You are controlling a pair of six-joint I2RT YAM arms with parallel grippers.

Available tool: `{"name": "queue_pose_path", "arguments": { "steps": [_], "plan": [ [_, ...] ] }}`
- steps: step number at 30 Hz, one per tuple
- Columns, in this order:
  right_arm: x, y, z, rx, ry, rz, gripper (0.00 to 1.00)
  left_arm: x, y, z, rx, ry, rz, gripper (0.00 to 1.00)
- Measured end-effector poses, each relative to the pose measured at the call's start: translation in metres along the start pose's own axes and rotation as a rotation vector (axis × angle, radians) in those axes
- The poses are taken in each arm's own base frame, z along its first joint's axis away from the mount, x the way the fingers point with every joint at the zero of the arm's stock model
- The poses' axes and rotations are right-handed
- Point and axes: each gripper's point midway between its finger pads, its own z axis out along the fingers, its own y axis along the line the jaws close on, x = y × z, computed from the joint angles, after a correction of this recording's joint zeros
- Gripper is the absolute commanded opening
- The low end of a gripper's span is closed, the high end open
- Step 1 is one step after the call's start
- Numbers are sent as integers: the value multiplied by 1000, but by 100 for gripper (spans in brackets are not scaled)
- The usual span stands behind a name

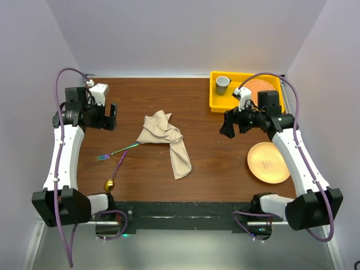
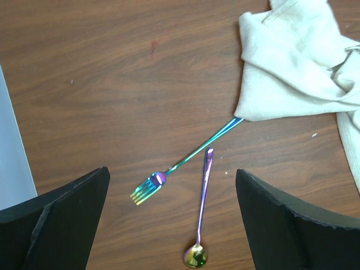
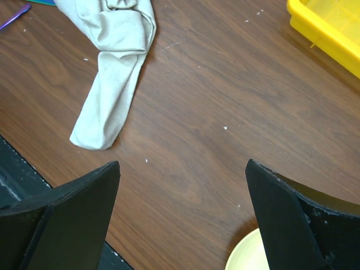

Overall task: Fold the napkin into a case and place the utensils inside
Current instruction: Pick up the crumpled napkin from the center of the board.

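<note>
1. Crumpled napkin [image 1: 165,140]: long axis near-to-far.
2. Thin fork [image 1: 118,152] and spoon [image 1: 114,173]: just left of napkin, fork handle touching it.
3. Flanking napkin, left gripper [image 1: 111,116] and right gripper [image 1: 229,126]: jaws wide, empty; left nearer.

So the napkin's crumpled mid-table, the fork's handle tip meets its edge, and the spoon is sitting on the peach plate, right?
Not the spoon: it lies on the bare table beside the fork, as the left wrist view shows. The napkin and fork handle are right.

fork [image 2: 191,154] hdl end under napkin [image 2: 287,73]
</note>
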Motion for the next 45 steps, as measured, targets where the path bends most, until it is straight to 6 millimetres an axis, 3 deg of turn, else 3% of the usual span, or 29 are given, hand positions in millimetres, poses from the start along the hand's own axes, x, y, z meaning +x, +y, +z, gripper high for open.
{"name": "queue_pose_path", "arguments": {
  "steps": [4,10,15,19,26,32,35,36,38,41,45],
  "plan": [
    [6,-1,11,-28,33,25,98,-21,-10,3,59,-34,78,100],
    [18,-1,22,-57,76,63,98,-27,-71,18,234,-37,289,100],
    [27,0,26,-61,99,85,98,-6,-127,34,368,7,443,99],
    [38,0,30,-66,127,109,98,20,-169,54,452,87,533,91],
    [43,0,32,-67,143,131,98,47,-217,85,511,162,659,86],
    [46,0,31,-60,157,136,98,56,-232,114,496,169,749,66],
    [47,-2,29,-47,159,132,98,63,-226,136,456,201,790,41],
    [47,-2,28,-43,158,130,98,66,-224,143,444,214,804,19],
    [48,-1,26,-40,155,127,98,70,-220,151,422,237,825,0],
    [50,0,25,-39,160,129,98,59,-220,152,416,237,852,0],
    [51,0,25,-39,163,131,98,1,-242,133,444,104,821,0]
  ]
}}
